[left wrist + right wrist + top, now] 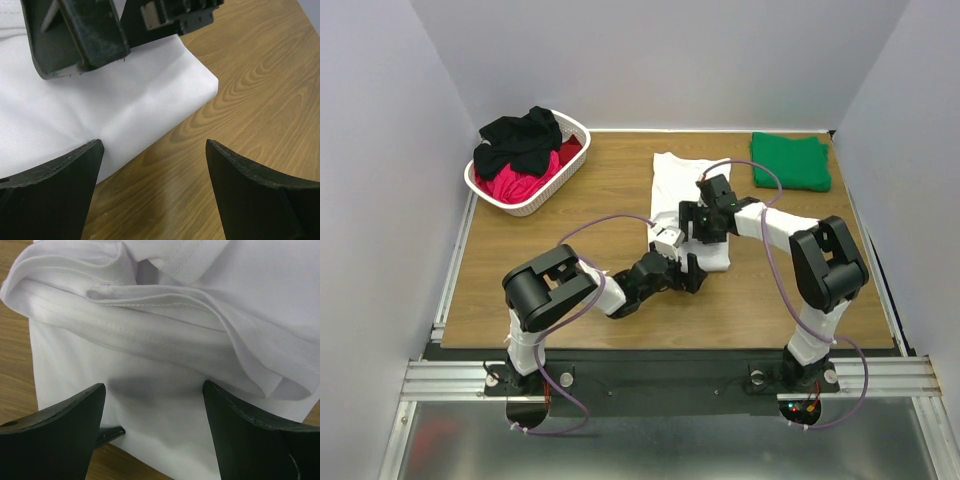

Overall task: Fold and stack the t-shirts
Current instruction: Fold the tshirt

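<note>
A large white t-shirt [682, 185], partly folded, lies in the middle of the table. My right gripper [700, 228] hovers open low over its near end. In the right wrist view the open right gripper [153, 386] has flat cloth between its tips, with bunched hems [150, 315] just ahead. My left gripper [696, 276] stands open at the shirt's near edge. In the left wrist view the left gripper [154, 145] spans bare wood beside the white t-shirt [100, 110], holding nothing. A folded green t-shirt [791, 161] lies at the back right. Black [520, 135] and red [525, 180] t-shirts fill the basket.
The white lattice basket [545, 195] stands at the back left corner. The two grippers are close together, and the right gripper's body [80, 40] fills the top of the left wrist view. The wooden table [599, 257] is walled on three sides.
</note>
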Robot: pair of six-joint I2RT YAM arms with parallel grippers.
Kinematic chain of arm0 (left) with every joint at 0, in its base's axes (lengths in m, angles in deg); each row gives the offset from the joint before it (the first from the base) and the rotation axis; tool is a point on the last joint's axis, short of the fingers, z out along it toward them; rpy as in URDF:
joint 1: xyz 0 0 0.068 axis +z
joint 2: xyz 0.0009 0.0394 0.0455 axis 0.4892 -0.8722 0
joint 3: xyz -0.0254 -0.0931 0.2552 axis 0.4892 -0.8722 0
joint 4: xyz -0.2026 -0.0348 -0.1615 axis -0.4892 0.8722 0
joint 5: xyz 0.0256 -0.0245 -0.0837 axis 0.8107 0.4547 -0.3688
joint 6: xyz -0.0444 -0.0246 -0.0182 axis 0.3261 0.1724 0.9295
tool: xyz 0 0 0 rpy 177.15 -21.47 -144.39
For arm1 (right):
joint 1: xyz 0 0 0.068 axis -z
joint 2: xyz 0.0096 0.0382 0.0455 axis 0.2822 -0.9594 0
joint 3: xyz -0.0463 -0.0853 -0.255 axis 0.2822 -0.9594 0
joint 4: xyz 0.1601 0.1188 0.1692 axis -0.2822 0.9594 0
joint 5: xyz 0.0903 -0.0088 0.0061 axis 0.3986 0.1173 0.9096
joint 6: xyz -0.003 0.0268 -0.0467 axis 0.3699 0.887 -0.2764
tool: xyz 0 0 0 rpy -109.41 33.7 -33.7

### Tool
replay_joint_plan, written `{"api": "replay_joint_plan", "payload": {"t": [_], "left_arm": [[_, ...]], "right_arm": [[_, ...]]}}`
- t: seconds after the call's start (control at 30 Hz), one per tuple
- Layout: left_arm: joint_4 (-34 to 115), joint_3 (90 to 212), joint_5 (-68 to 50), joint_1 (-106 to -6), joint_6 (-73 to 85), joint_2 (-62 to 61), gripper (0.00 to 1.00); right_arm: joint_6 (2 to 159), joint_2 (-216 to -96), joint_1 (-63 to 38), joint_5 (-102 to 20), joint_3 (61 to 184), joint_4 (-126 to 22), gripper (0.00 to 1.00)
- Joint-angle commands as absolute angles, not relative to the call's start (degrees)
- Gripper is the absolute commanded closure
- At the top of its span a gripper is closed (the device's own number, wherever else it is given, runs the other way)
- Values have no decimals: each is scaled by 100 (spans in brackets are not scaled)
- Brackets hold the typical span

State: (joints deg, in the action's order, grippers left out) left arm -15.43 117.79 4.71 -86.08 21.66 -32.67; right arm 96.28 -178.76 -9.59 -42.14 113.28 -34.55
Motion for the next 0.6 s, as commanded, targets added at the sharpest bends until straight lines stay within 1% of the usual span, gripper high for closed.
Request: {"api": "replay_joint_plan", "payload": {"t": [0.0,0.1,0.37,0.57], "left_arm": [[-780,11537,519,-8703,2312,-3200,4],[-780,11449,545,-8720,2364,-3165,4],[-780,11361,563,-8738,2382,-3086,4],[-780,11273,581,-8756,2382,-2998,4]], "right_arm": [[9694,-18095,-989,-4776,11542,-3550,14],[9677,-18314,-980,-5355,11928,-3506,14],[9580,-19070,-761,-6130,13123,-3287,12],[9483,-18843,-585,-6403,13695,-3225,11]]}}
